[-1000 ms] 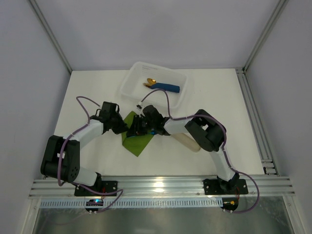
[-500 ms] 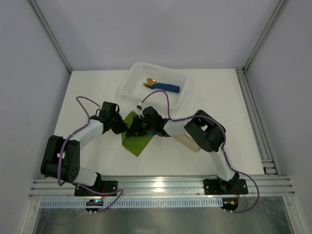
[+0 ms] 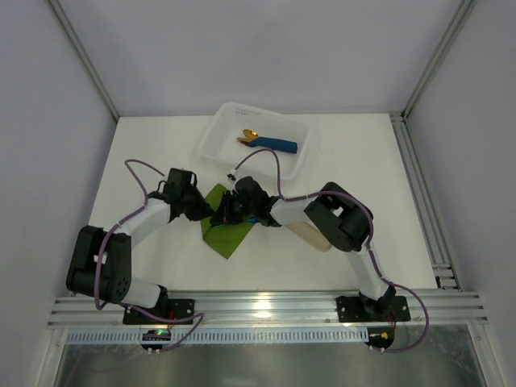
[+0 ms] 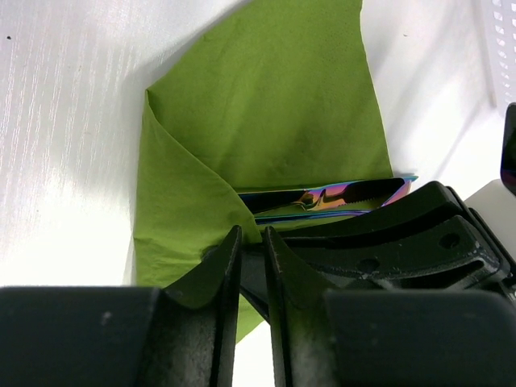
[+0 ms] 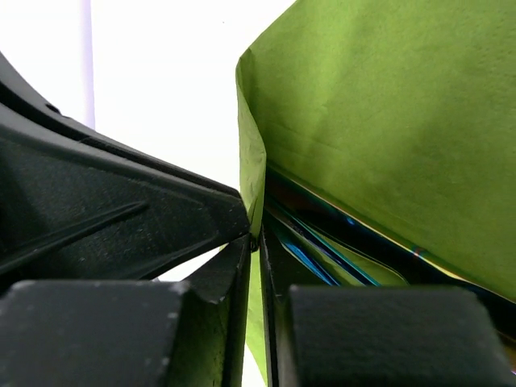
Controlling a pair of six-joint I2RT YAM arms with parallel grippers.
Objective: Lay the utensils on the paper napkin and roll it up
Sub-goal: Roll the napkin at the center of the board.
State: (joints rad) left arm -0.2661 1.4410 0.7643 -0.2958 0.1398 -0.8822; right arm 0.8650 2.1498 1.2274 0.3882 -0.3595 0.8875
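The olive-green paper napkin (image 3: 226, 235) lies between the two arms with one flap folded up (image 4: 274, 105). Under that flap lie the iridescent utensils (image 4: 330, 196), seen as blue-purple strips (image 5: 322, 254) in the right wrist view and mostly hidden from above. My right gripper (image 5: 254, 238) is shut on the raised edge of the napkin (image 5: 387, 105). My left gripper (image 4: 251, 234) meets it tip to tip from the other side. Its jaws stand a narrow gap apart, with the napkin's fold just at the tips. From above, both grippers (image 3: 205, 211) (image 3: 228, 211) crowd over the napkin's upper part.
A translucent white bin (image 3: 218, 129) stands behind the napkin and holds a blue rolled napkin with gold cutlery (image 3: 270, 143). A beige rounded oblong piece (image 3: 313, 235) lies under the right arm. Metal frame rails run along the table's right side and near edge.
The right jaws have closed onto the napkin's raised edge. The left jaws have parted slightly. Neither arm has shifted noticeably.
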